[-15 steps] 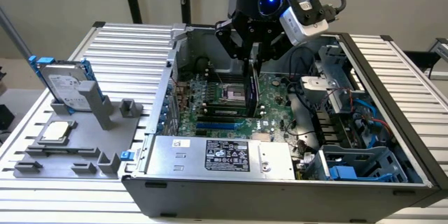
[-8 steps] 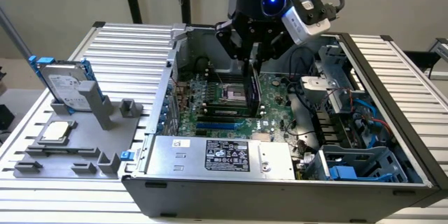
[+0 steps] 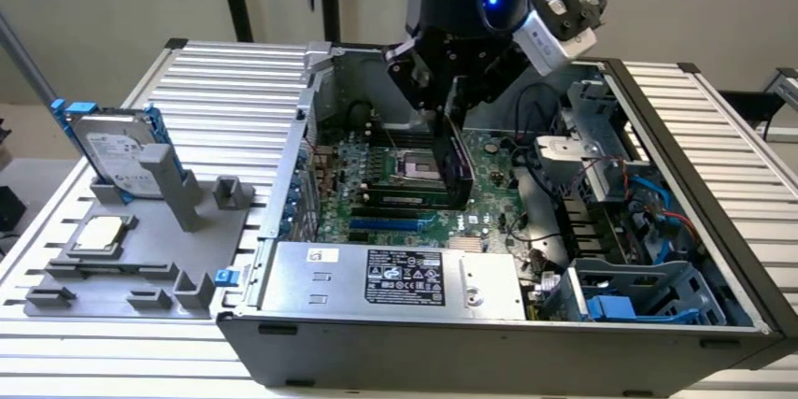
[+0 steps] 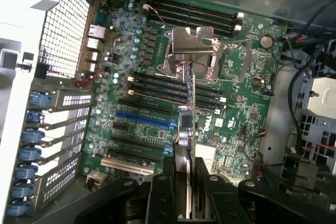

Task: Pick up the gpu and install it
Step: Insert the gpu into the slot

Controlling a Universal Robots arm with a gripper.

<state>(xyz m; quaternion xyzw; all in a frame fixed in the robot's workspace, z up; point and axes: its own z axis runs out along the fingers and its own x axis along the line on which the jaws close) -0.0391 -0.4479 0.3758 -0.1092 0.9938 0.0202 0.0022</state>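
The black two-fingered gripper (image 3: 451,109) hangs inside the open grey metal computer case (image 3: 499,343), its fingers (image 4: 164,195) pinching the gpu (image 3: 457,170), a thin flat card with a dark black face. The card stands on edge between the two fingers, one on each flat side, and reaches down from them toward the green motherboard (image 4: 247,114). In the wrist view it shows edge-on as a narrow strip crossing the black slots, just beside the long blue slot (image 4: 143,119) and ending near the silver metal socket frame (image 4: 191,51). Whether its lower edge touches the board cannot be told. On the grey holder tray (image 3: 125,273) at the exterior view's left stand a silver hard drive with blue side rails (image 3: 115,151) and a small square silver chip (image 3: 100,234)
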